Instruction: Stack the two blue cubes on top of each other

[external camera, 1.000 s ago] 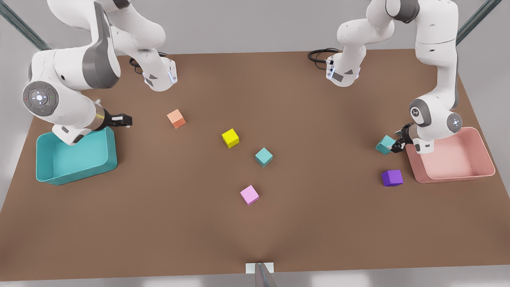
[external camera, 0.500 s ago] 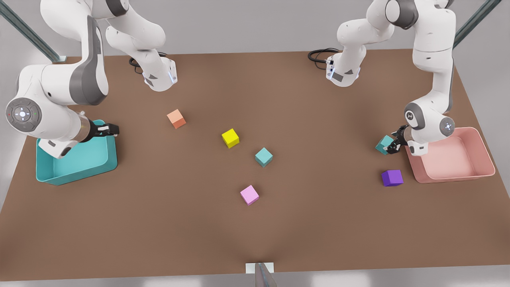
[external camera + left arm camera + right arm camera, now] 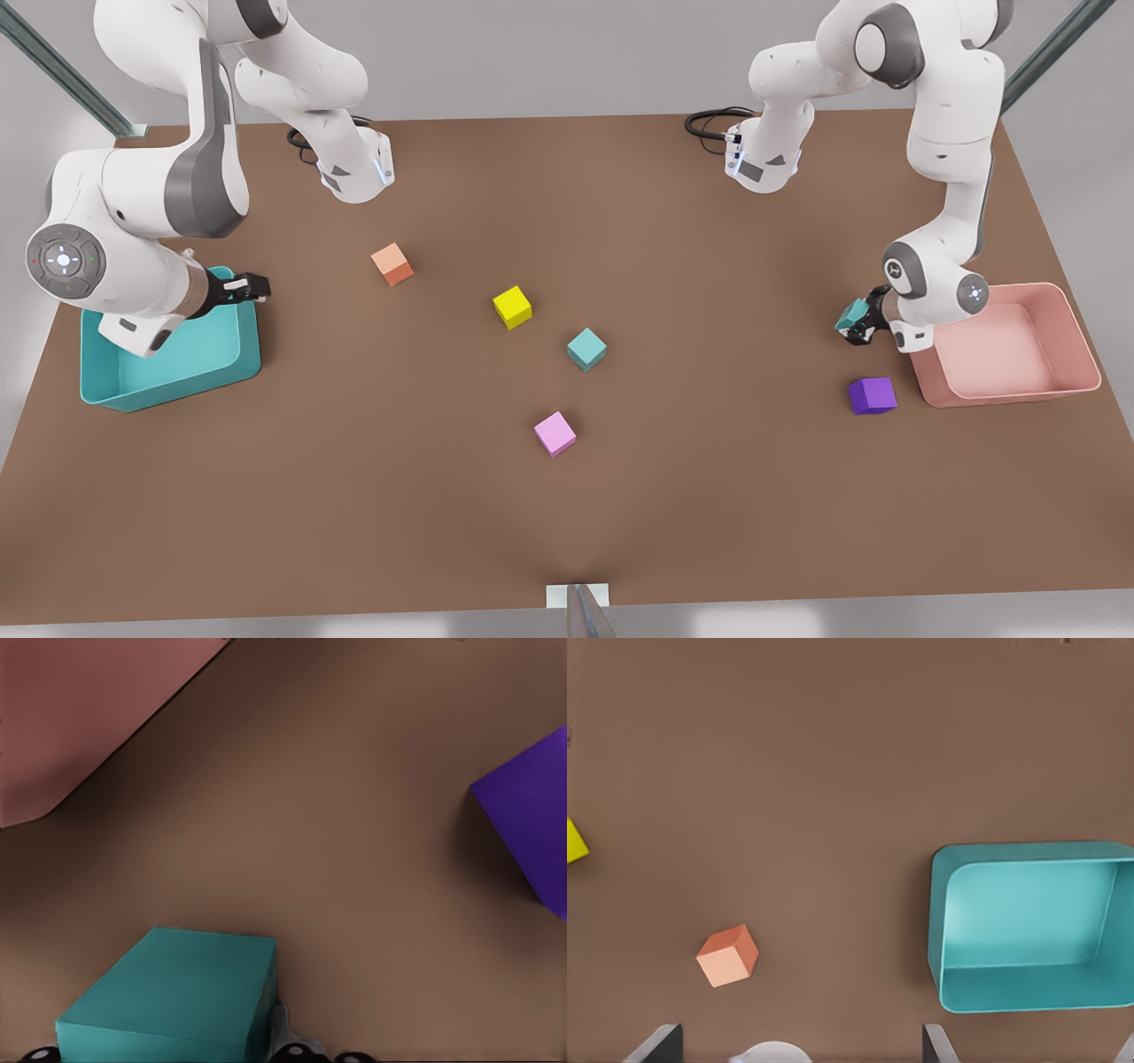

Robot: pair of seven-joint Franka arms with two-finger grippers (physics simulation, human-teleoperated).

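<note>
So one blue cube (image 3: 854, 313) is clamped in the left end effector (image 3: 858, 324) over by the pink bin (image 3: 1010, 390), looking lifted a bit off the bench (image 3: 709, 496) near the purple cube (image 3: 873, 395), so the pickup seems done. The other blue cube (image 3: 586, 348) is sat mid-bench beside the yellow cube (image 3: 512, 307), nothing stacked on it yet, so the carry-over and placing are all left. The right end effector (image 3: 251, 286) is parked over the teal bin (image 3: 168, 390) with fingers spread, nothing held.

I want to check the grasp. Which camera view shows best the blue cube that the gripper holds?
The left wrist view: the held blue cube is large there, between the left gripper fingers. The front view shows it small, partly hidden by that gripper, beside the pink bin. The right gripper waits over the teal bin.
</note>
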